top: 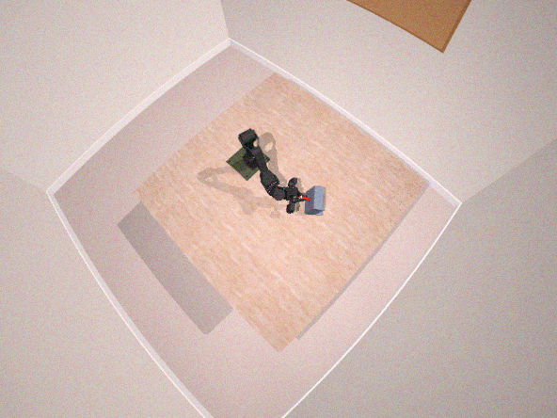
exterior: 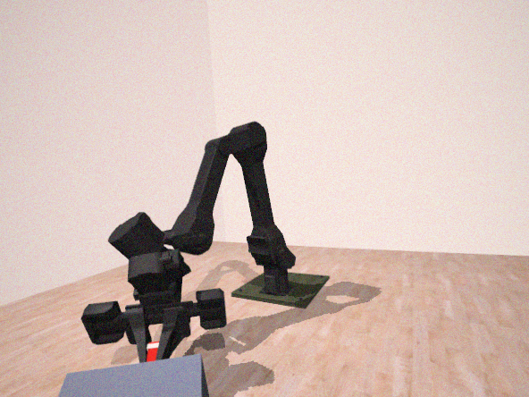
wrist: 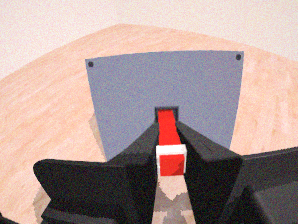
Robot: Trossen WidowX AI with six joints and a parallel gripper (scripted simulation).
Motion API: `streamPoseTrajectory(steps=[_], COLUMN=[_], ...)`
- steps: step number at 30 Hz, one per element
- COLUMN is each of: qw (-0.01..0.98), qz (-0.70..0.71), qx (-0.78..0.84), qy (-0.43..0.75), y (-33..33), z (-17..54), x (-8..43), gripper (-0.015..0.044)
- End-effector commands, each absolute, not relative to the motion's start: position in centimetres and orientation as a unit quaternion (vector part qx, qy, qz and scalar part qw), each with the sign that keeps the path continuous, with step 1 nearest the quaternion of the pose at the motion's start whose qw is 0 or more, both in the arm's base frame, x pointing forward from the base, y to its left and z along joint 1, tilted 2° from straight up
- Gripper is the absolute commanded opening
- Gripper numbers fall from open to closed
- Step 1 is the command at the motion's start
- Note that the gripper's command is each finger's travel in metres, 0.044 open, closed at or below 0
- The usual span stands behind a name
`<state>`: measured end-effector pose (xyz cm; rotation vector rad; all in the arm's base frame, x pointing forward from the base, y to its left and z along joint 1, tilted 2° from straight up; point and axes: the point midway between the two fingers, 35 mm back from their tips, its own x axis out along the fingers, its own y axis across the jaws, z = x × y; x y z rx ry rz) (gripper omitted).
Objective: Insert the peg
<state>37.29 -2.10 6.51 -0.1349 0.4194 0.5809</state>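
The gripper (top: 301, 198) (exterior: 152, 358) (wrist: 166, 127) pinches the red peg (top: 306, 198) (exterior: 152, 353) (wrist: 169, 132), its far end at the hole (wrist: 174, 109) in the sloped panel (top: 315, 200) (exterior: 134, 377) (wrist: 130, 90). Picking up is done; seating it fully, letting go and backing away seem left.

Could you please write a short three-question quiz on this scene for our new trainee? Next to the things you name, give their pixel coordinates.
1. True or false: the claw (top: 303, 198) (exterior: 152, 358) (wrist: 166, 127) is holding the red peg (top: 306, 199) (exterior: 152, 354) (wrist: 169, 131).
2. Fill in the blank: the band near the peg's rear end is ____.
3. Multiple choice: where is the square hole (wrist: 159, 109)?
a) in the green base plate (top: 234, 161) (exterior: 306, 299)
b) in the face of the blue-grey sloped panel (top: 316, 200) (exterior: 134, 380) (wrist: 125, 90)
c) in the white wall (top: 353, 56) (exterior: 380, 112) (wrist: 50, 25)

Key: 1 true; 2 white; 3 b
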Motion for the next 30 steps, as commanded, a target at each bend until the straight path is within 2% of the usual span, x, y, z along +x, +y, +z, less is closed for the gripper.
streamPoseTrajectory(steps=[1,17,30], qw=[0.935,0.934,0.934], qz=[0.283,0.285,0.285], qx=[-0.066,-0.066,-0.066], qy=[0.205,0.206,0.206], y=[-2.07,-1.97,-1.99], z=[6.51,6.37,6.38], x=[37.61,37.57,37.56], gripper=[0.0000,0.0000,0.0341])
